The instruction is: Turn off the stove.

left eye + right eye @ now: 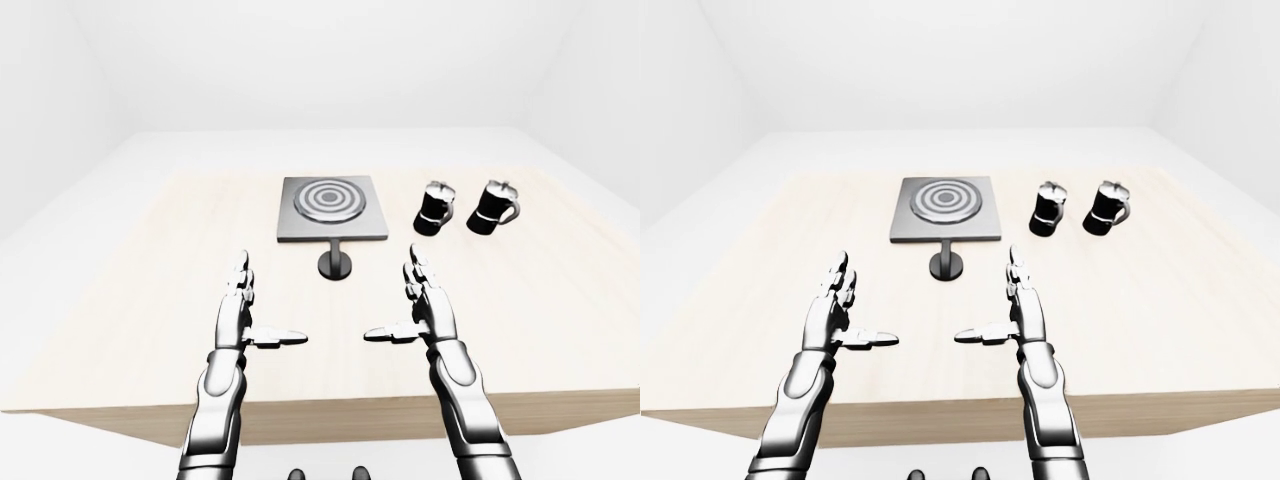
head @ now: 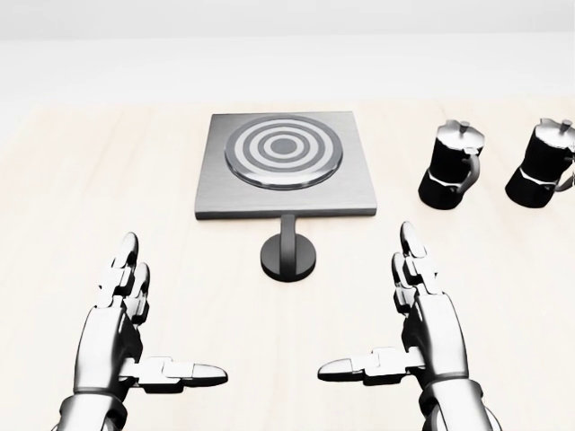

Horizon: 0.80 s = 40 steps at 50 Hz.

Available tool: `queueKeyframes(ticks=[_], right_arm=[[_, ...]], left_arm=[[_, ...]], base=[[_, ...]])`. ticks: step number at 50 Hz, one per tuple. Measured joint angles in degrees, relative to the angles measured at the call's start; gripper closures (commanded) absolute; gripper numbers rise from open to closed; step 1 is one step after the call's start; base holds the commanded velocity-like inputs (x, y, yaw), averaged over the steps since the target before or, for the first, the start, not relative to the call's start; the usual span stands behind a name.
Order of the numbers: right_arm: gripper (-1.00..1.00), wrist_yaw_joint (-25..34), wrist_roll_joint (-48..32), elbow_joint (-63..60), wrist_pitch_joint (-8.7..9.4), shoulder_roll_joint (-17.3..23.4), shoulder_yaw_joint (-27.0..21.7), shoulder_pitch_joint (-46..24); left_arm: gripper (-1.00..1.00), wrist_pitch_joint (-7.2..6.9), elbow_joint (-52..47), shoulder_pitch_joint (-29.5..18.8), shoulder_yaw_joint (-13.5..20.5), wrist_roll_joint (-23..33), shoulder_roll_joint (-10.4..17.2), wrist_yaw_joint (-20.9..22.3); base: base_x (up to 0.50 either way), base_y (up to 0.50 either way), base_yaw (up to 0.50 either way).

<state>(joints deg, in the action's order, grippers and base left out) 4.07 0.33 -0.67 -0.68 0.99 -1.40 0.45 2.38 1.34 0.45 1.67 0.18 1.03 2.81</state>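
Head view looks steeply down, close on the desk (image 2: 54, 180). Both eye views sit higher and wider, taking in the whole desk; all share its middle.

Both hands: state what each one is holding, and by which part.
Nothing is held. The left hand and right hand hover open above the table.

I'm looking into a bare white room: plain white walls (image 1: 300, 60) meet a pale floor (image 1: 60, 210) with no visible windows. A broad light-wood table (image 1: 130, 300) fills the middle, evenly lit with soft, diffuse light and faint shadows.
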Motion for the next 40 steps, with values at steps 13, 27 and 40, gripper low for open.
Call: queueKeyframes(ticks=[13,27,40], right_arm=[[-1.00,0.34,-0.04,0.38,-0.07,0.03,0.06,-0.20],[-1.00,0.26,0.11,0.72,-0.11,0.01,-0.06,-0.49],[-1.00,-0.07,0.18,0.80,0.17,0.05,-0.16,-0.59]], left_arm=[[-1.00,0.06,0.06,-0.10,0.00,0.00,-0.01,0.01],[-1.00,-0.19,-0.36,-0.20,0.11,-0.19,-0.03,-0.03],[-1.00,-7.38,-6.08,-3.09,3.75,-6.44,1.28,-1.09]], base=[[0.50,0.00,0.00],[0.43,0.00,0.00],[0.01,0.00,0.00]])
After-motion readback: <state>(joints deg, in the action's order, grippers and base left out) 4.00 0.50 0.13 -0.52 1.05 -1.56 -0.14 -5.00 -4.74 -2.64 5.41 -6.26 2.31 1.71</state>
